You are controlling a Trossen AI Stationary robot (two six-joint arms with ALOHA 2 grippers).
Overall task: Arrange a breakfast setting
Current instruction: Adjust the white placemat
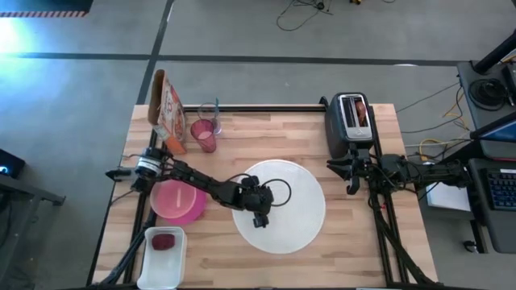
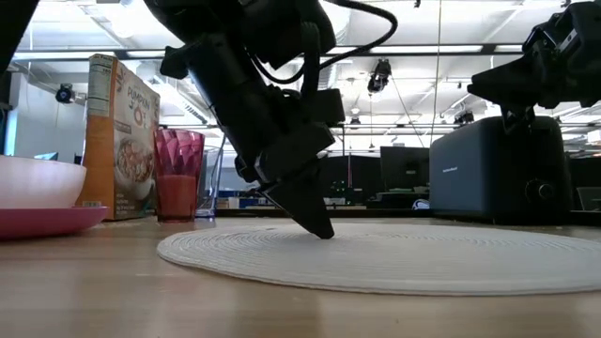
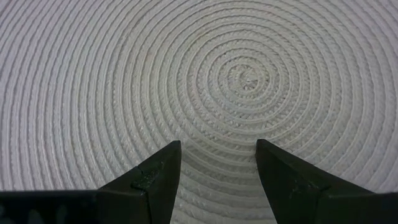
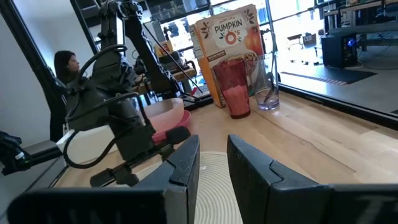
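Lowered left gripper (image 1: 260, 219) jaws open, empty, hiding part of white woven mat (image 1: 302, 209).

Some things were hidden or cut off.

The left arm covered part of the big round white mat (image 1: 294, 205) from above. The pink bowl (image 2: 33, 183) and the magenta plate (image 2: 47, 222) under it were cut off at the edge of the low view. The clear glass (image 2: 210, 183) stood half hidden behind the pink tumbler (image 2: 177, 174). Something thin stood inside that glass, too small to tell what. The dark red thing (image 1: 164, 241) in the white tray (image 1: 162, 262) was too small to name. Something reddish showed in the toaster (image 1: 351, 122) slot, too small to tell.
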